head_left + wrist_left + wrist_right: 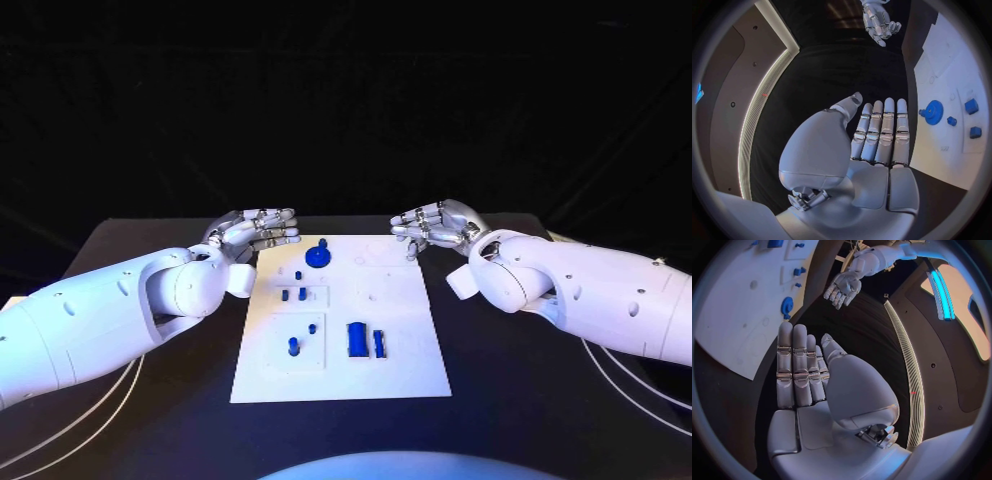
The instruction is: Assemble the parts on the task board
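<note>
The white task board [404, 370] lies in the middle of the black table. A round blue gear [317, 257] sits near its far edge. Small blue pegs [294, 294] stand in the left column, and two taller blue blocks [356, 339] stand near the middle. My left hand [260, 232] hovers off the board's far left corner, fingers straight, holding nothing. My right hand [433, 228] hovers at the far right corner, also empty. The left wrist view shows the left hand [873, 135] flat beside the gear [932, 109]. The right wrist view shows the right hand [801, 365] near the gear [787, 305].
Black table [548, 400] surrounds the board on all sides. White cables [620, 390] run along the table beside both arms. The board's far right part [397, 290] carries only shallow empty recesses.
</note>
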{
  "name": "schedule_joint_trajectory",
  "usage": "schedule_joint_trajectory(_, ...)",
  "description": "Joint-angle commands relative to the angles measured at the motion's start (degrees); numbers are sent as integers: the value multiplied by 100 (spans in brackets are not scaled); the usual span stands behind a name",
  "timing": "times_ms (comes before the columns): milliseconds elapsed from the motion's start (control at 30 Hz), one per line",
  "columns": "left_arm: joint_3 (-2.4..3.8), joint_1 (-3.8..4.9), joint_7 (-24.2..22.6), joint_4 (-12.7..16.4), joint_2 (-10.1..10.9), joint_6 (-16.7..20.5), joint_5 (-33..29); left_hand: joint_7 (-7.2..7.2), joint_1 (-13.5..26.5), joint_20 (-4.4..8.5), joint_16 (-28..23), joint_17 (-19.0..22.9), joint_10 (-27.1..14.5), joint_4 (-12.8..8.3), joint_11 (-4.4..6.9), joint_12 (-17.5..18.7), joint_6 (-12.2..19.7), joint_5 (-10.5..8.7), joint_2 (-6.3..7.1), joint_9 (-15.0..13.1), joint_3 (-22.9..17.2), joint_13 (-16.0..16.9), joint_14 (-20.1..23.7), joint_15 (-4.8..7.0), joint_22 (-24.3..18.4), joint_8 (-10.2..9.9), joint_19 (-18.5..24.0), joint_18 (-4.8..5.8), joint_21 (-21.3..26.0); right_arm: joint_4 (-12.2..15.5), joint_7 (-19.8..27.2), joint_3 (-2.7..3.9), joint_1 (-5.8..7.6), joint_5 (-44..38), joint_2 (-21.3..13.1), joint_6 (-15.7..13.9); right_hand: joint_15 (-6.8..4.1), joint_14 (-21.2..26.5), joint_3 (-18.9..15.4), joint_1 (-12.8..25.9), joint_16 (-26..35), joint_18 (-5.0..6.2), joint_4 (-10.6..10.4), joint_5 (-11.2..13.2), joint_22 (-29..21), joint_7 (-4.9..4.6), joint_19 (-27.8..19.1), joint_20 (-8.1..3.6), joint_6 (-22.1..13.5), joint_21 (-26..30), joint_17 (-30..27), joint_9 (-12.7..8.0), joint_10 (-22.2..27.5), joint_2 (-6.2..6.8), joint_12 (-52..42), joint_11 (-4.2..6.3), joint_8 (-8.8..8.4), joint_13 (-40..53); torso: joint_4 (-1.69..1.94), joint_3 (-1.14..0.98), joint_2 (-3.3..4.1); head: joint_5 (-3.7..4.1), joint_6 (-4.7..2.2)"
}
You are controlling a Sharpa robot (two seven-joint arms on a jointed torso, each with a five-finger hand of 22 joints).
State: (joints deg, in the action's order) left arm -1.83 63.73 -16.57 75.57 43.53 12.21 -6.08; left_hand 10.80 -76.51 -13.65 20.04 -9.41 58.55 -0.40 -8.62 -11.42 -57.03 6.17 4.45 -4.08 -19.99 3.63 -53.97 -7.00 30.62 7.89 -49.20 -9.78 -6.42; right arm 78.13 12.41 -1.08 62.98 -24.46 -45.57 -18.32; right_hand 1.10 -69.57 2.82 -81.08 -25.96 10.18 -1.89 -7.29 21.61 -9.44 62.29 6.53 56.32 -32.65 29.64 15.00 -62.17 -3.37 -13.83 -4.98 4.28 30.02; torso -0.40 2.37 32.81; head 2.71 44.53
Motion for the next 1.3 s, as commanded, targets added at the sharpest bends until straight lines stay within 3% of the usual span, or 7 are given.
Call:
schedule_joint_trajectory(33,6,-33,-594,-162,-92,233,-316,-48,-18,-62,-385,182,85,12,-23,178,-38,15,-49,28,59,-11,-35,-59,-251,-104,35,-71,162,-384,857,16,14,981,180,413,184,417,139,-47,796,4,52,59,-413,-38,-349,166,-19,661,-484,-145,8,38,401,-116,-82,-615,-2,-29,-145,-4,-174)
schedule_joint_trajectory(167,7,-55,-722,-331,-196,363,-359,-34,-58,-101,-727,336,78,17,-50,393,-36,19,-67,36,104,-12,-120,-108,-515,-244,56,-75,269,-778,1000,23,18,1114,376,516,352,347,457,69,1677,63,227,47,-1019,-63,-237,404,-49,1485,-1306,-461,-184,110,790,-181,-63,-1676,18,-48,-193,-45,-254)
schedule_joint_trajectory(333,9,-57,-332,-195,-138,258,-118,-427,2861,457,-1201,941,-2170,40,295,669,2138,-617,-445,408,818,-363,1973,197,-1474,-789,1901,293,642,-547,540,24,7,687,291,47,-110,2884,184,3124,1999,-305,189,305,-1434,317,-2537,-1,-2181,2138,-1911,-845,2273,337,1383,75,-428,-2144,5,-40,-118,-31,-235)
schedule_joint_trajectory(367,14,-67,-363,-145,-130,349,-95,-476,3204,520,-1261,941,-2433,40,336,704,2394,-617,-445,408,901,-363,2217,233,-1587,-789,2117,349,642,-487,581,27,-3,748,284,-44,-110,3158,147,3461,2042,-371,189,729,-1484,360,-2786,-45,-2413,2216,-1983,-891,2537,337,1383,498,-428,-2204,7,-51,-121,-45,-280)
schedule_joint_trajectory(667,85,-189,-766,520,-26,1542,200,-662,4572,781,-1489,941,-3484,40,862,1142,3411,-617,-445,408,1239,-363,3196,700,-2041,-789,2979,480,642,298,1126,65,-134,1547,192,-1237,-110,4335,-282,4899,2596,-524,189,729,-1695,543,-3854,-234,-3412,2541,-2287,-1079,3674,337,1383,498,-428,-2453,31,-184,-151,-207,-805)
schedule_joint_trajectory(700,96,-207,-827,622,-11,1725,245,-678,4692,805,-1509,941,-3577,40,862,1142,3500,-617,-445,408,1270,-363,3282,700,-2082,-789,3054,480,642,411,1204,71,-153,1662,179,-1409,-110,4444,-282,5032,2596,-524,189,729,-1713,944,-3952,-251,-3504,2571,-2315,-1097,3779,337,1383,498,-428,-2474,33,-196,-154,-221,-852)
schedule_joint_trajectory(1300,183,-357,-1322,1439,116,3190,608,-1080,6231,1365,-2004,941,-4762,40,862,1142,4647,-617,-445,408,1999,-363,4381,700,-2592,-789,4015,978,642,1182,1738,108,-282,2446,88,-2580,-110,5752,-282,6632,2596,-1018,189,729,-2161,944,-5139,-653,-4612,3265,-2964,-1500,5051,337,1383,498,-428,-3002,40,-237,-163,-271,-1016)
